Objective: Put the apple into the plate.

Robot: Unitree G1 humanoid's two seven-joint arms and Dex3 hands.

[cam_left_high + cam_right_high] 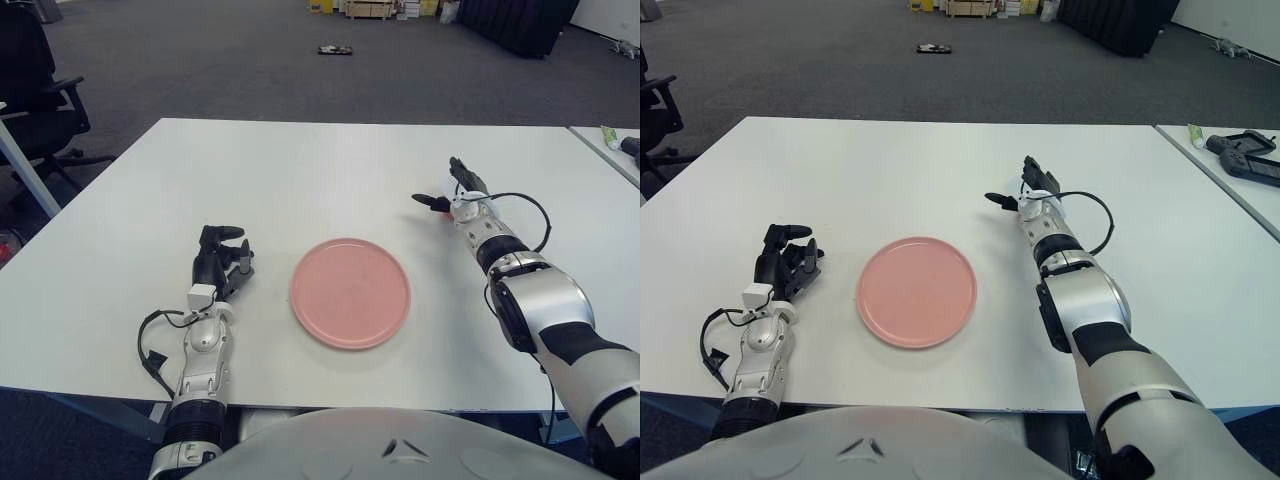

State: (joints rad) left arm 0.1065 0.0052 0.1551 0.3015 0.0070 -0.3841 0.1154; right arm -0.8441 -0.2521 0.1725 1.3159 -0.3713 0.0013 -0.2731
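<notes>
An office chair [35, 95] stood on the floor well beyond the plate, off the table's far-left corner. The left hand [220, 262] showed just left of the pink plate [350, 292], over the white table [300, 170], its fingers [228, 231] curled loosely and holding nothing. Whether the hand touched the table could not be told.

The plate lay flat near the table's front edge, with nothing on it. A bit of the red apple showed under the right hand, by its thumb — not on the plate, and not in either hand.

The right hand [455, 195] showed right of the plate and farther back, the forearm reaching out over the table. Its fingers [464, 170] were spread — one pointing back toward the plate side, the others extended away — and they held nothing.

Far right of the plate, on a neighbouring table [1240, 175], lay a dark controller [1245, 155].
</notes>
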